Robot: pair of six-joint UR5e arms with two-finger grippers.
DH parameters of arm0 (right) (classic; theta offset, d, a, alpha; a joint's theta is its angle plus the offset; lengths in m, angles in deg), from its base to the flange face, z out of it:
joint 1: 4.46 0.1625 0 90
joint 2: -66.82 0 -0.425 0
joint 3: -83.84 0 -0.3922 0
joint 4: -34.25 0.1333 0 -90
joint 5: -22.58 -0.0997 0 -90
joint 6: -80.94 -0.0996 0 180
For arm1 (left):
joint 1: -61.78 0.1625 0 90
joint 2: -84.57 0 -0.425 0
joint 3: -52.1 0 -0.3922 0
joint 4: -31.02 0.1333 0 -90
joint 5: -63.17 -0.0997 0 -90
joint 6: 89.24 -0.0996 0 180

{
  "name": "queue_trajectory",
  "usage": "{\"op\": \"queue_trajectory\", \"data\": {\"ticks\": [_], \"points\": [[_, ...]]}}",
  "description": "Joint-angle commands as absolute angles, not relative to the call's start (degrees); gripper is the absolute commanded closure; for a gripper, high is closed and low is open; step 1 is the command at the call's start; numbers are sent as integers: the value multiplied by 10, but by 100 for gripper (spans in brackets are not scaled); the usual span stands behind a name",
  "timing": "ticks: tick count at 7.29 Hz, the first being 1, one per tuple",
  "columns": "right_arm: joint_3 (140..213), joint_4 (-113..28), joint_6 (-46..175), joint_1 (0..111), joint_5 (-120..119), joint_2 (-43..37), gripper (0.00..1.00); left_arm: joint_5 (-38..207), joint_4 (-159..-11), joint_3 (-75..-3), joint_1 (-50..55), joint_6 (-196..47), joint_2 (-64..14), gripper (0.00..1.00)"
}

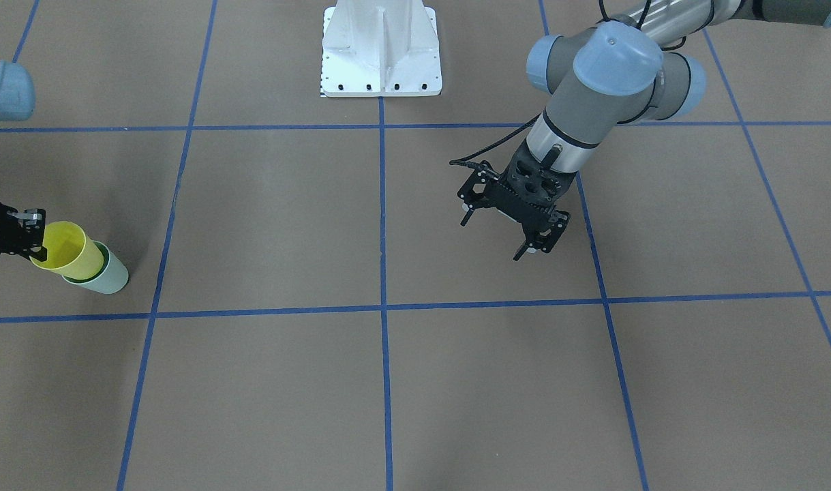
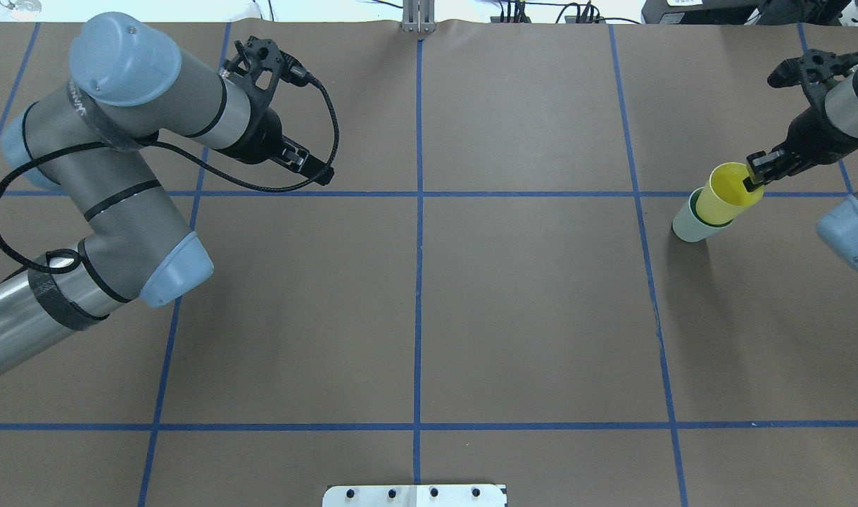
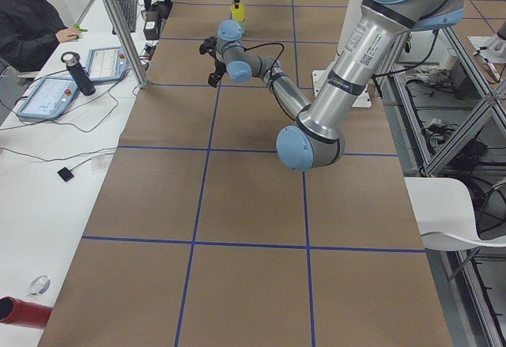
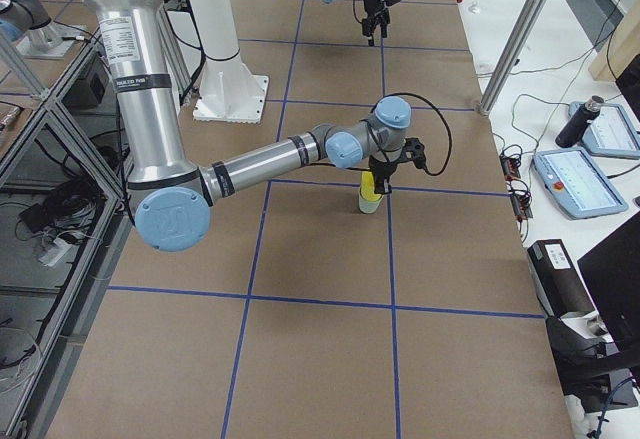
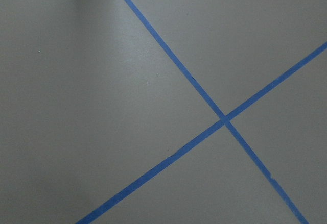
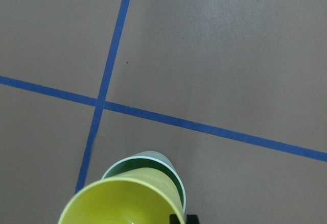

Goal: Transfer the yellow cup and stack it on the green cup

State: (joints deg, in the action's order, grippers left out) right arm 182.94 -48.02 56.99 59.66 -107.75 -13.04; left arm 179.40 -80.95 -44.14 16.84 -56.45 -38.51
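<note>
Yellow cup (image 2: 728, 196) inside half-hidden green cup (image 2: 689, 226), its rim apparently in right jaws' grip; left jaws apart.

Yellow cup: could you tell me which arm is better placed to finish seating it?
Right. The right gripper holds the yellow cup by its rim, already partly inside the green cup. The left gripper hangs open, far away.

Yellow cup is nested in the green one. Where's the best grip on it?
Pinch the yellow cup by its rim wall from above, one finger inside. Its lower body is sunk in the green cup, leaving only the open top free. The right gripper is at that rim, on its outer side.
</note>
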Motion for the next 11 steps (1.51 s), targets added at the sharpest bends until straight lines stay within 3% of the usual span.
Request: {"op": "queue_trajectory", "data": {"ticks": [1, 4, 7, 9, 11], "points": [[1830, -480, 567, 597, -1079, -132, 0, 1794, -809, -441, 163, -565, -377, 0], [1834, -532, 569, 621, -1078, -133, 0, 1816, -805, -440, 115, -622, -338, 0], [1831, -525, 573, 680, -1079, -167, 0, 1875, -801, -432, -38, -752, -220, 0], [1832, -526, 613, 714, -1085, -184, 0, 1910, -783, -330, -162, -906, -196, 0], [1829, -532, 685, 752, -1084, -203, 0, 1916, -768, -275, -229, -989, -189, 0]]}}
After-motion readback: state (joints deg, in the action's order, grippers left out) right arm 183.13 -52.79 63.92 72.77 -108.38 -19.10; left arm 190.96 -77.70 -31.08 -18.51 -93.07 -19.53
